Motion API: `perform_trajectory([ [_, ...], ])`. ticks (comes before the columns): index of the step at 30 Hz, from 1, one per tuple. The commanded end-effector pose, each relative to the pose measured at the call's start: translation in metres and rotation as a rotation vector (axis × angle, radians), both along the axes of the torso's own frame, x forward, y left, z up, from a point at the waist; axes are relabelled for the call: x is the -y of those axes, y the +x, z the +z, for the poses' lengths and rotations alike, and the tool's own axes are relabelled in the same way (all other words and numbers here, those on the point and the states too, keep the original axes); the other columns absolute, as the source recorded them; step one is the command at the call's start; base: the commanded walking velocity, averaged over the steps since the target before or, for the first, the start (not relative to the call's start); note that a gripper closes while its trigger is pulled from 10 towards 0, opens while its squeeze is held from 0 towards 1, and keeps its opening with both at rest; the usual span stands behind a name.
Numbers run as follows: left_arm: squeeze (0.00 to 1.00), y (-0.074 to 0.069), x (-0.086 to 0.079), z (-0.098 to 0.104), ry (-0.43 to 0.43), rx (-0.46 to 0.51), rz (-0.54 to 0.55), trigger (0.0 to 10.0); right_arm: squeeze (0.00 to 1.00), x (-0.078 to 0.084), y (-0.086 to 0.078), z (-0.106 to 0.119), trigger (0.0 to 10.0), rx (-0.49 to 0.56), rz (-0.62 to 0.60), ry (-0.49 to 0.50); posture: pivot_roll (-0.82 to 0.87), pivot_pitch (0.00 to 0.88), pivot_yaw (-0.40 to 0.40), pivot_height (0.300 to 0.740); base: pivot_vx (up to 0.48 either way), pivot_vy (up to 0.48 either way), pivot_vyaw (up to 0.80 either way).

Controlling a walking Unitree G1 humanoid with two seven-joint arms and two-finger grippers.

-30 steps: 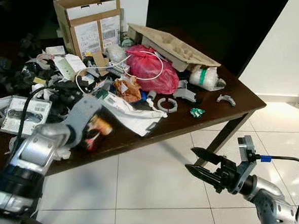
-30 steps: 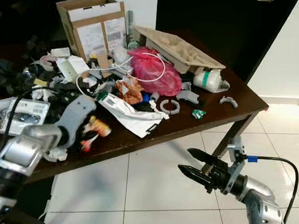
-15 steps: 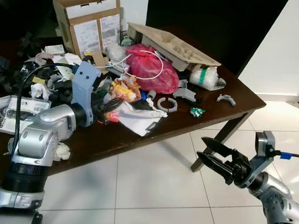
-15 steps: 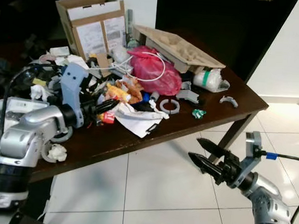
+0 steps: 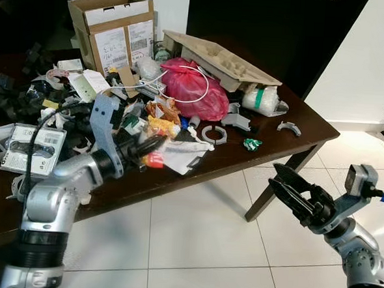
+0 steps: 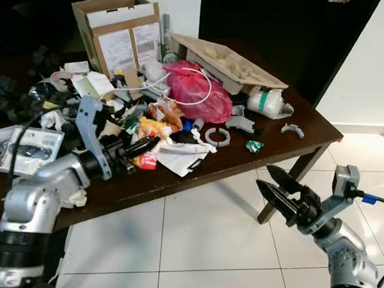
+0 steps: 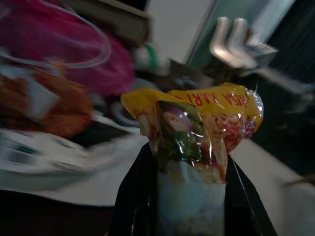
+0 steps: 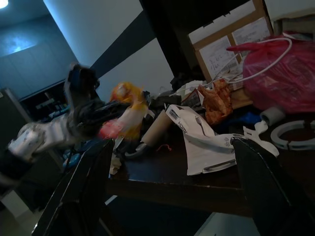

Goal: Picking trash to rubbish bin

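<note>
Lifted higher since earlier — yellow-red crinkled snack wrapper, clamped in left pincer, right pincer open.

A dark brown wooden table stands on white floor tiles. On it lie an open cardboard box, a moulded pulp tray, a red plastic bag, a white ring, a green wrapper and crumpled paper.

Head views are evenly lit and sharp; glare brightens the white tiled floor at far right, while the far left lies in shadow. Both wrist views are dim, the left one with a blurred background.
</note>
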State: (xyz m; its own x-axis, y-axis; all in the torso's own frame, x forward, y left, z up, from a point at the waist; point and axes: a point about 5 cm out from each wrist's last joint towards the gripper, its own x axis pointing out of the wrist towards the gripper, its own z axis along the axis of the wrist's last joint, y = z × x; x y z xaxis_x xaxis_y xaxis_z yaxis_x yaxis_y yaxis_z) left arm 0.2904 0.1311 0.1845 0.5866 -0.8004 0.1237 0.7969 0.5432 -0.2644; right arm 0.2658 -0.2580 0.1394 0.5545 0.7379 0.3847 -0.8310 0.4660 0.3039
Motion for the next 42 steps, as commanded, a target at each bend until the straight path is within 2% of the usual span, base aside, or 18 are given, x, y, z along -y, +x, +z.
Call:
perform_trajectory([
  [1, 0.0, -0.01, 0.018, -0.003, -0.045, -0.01, -0.111, 10.0, 0.0, 0.005, -0.003, -0.002, 10.0, -0.009, -0.02, 0.024, 0.03, 0.116, -0.039, 0.74, 0.0, 0.0, 0.0],
  [2, 0.0, -0.022, 0.029, -0.015, -0.044, -0.038, -0.205, 10.0, 0.0, 0.007, -0.004, -0.003, 10.0, -0.011, -0.027, 0.036, 0.03, 0.113, -0.037, 0.74, 0.0, 0.0, 0.0],
  [5, 0.0, -0.03, 0.035, -0.031, -0.025, -0.081, -0.25, 10.0, 0.0, 0.012, -0.002, -0.007, 10.0, -0.028, -0.092, 0.018, 0.03, 0.113, -0.036, 0.74, 0.0, 0.0, 0.0],
  [8, 0.0, -0.028, 0.035, -0.042, -0.021, -0.123, -0.232, 10.0, 0.0, 0.017, 0.003, -0.01, 10.0, -0.051, -0.189, 0.001, 0.03, 0.116, -0.035, 0.74, 0.0, 0.0, 0.0],
  [10, 0.0, -0.026, 0.033, -0.052, -0.023, -0.162, -0.204, 10.0, 0.0, 0.028, 0.011, -0.015, 10.0, -0.096, -0.338, -0.02, 0.02, 0.117, -0.035, 0.74, 0.0, 0.0, 0.0],
  [15, 0.0, -0.024, 0.033, -0.063, -0.007, -0.182, -0.164, 10.0, 0.0, 0.037, 0.018, -0.022, 10.0, -0.166, -0.477, -0.044, 0.02, 0.118, -0.035, 0.74, 0.0, 0.0, 0.0],
  [17, 0.0, -0.022, 0.034, -0.071, 0.011, -0.197, -0.125, 10.0, 0.0, 0.041, 0.023, -0.032, 10.0, -0.236, -0.591, -0.136, 0.02, 0.119, -0.035, 0.74, 0.0, 0.0, 0.0],
  [20, 0.0, -0.024, 0.038, -0.091, 0.082, -0.229, -0.101, 10.0, 0.0, 0.044, 0.023, -0.047, 10.0, -0.335, -0.658, -0.171, 0.02, 0.12, -0.034, 0.74, 0.0, 0.0, 0.0],
  [25, 0.0, -0.031, 0.042, -0.115, 0.178, -0.277, -0.108, 10.0, 0.0, 0.046, 0.021, -0.06, 10.0, -0.408, -0.72, -0.197, 0.02, 0.121, -0.032, 0.74, 0.0, 0.0, -0.48],
  [27, 0.0, -0.031, 0.042, -0.115, 0.178, -0.277, -0.108, 10.0, 0.0, 0.046, 0.021, -0.06, 10.0, -0.408, -0.72, -0.197, 0.02, 0.121, -0.032, 0.74, 0.0, 0.0, -0.8],
  [29, 0.0, -0.039, 0.043, -0.136, 0.268, -0.319, -0.129, 10.0, 0.0, 0.047, 0.019, -0.069, 10.0, -0.454, -0.759, -0.212, 0.03, 0.122, -0.032, 0.74, 0.0, 0.0, -0.8],
  [31, 0.0, -0.039, 0.043, -0.136, 0.268, -0.319, -0.129, 10.0, 0.0, 0.047, 0.019, -0.069, 10.0, -0.454, -0.759, -0.212, 0.03, 0.122, -0.032, 0.74, 0.0, 0.0, -0.8],
  [34, 0.0, -0.051, 0.038, -0.167, 0.391, -0.395, -0.128, 10.0, 0.0, 0.051, 0.012, -0.087, 10.0, -0.549, -0.837, -0.26, 0.02, 0.122, -0.03, 0.74, 0.0, 0.0, -0.8],
  [35, 0.0, -0.051, 0.038, -0.167, 0.391, -0.395, -0.128, 10.0, 0.0, 0.051, 0.012, -0.087, 10.0, -0.549, -0.837, -0.26, 0.02, 0.122, -0.03, 0.74, 0.0, 0.0, -0.8],
  [37, 0.0, -0.054, 0.03, -0.184, 0.487, -0.437, -0.094, 10.0, 0.0, 0.052, 0.006, -0.097, 10.0, -0.606, -0.878, -0.3, 0.03, 0.122, -0.031, 0.74, 0.0, 0.0, -0.8],
  [38, 0.0, -0.054, 0.03, -0.184, 0.487, -0.437, -0.094, 10.0, 0.0, 0.052, 0.006, -0.097, 10.0, -0.606, -0.878, -0.3, 0.03, 0.122, -0.031, 0.74, 0.0, 0.0, -0.8],
  [39, 0.0, -0.06, 0.02, -0.202, 0.605, -0.476, -0.06, 10.0, 0.0, 0.052, 0.001, -0.108, 10.0, -0.664, -0.913, -0.342, 0.03, 0.122, -0.03, 0.74, 0.0, 0.0, -0.79],
  [42, 0.0, -0.064, 0.013, -0.213, 0.666, -0.499, -0.037, 10.0, 0.0, 0.051, -0.003, -0.114, 10.0, -0.7, -0.929, -0.361, 0.03, 0.123, -0.029, 0.74, 0.0, 0.0, -0.79],
])
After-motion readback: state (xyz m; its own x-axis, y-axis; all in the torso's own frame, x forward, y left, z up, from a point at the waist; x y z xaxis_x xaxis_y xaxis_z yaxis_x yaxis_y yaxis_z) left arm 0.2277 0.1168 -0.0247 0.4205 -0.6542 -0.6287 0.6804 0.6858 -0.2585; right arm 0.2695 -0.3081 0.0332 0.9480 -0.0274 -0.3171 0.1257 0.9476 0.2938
